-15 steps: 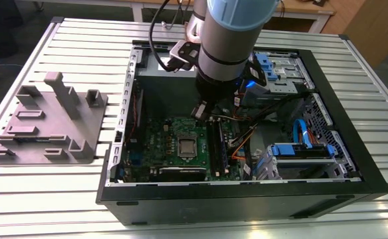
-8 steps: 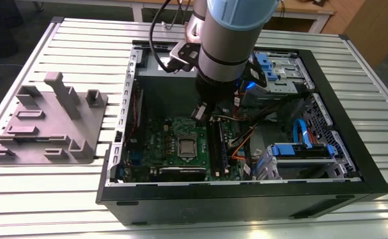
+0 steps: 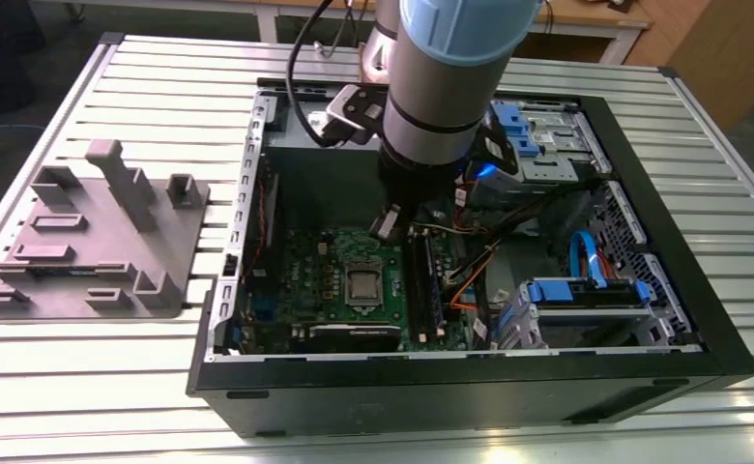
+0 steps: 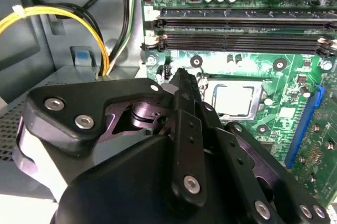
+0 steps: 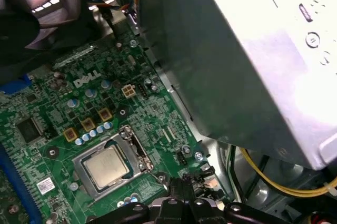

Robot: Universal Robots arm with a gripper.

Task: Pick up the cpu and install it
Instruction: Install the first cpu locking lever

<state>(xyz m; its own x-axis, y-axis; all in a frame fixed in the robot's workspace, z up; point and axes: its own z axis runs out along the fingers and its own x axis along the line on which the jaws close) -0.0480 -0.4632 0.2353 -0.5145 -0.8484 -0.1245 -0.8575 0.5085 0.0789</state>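
The cpu (image 3: 362,284) lies flat in its socket on the motherboard (image 3: 312,271), inside the open computer case (image 3: 686,290) on the slatted bench (image 3: 158,87); both wrist views show its pale metal top (image 5: 107,165) framed by the socket. The tool (image 4: 181,84) hangs just above the board beside the socket, fingers pressed together and holding nothing (as far as the second wrist view lets me judge). The risk I see: if the chip sits slightly askew, any downward push could bend socket pins, and the yellow cables (image 4: 79,16) nearby could snag the arm.
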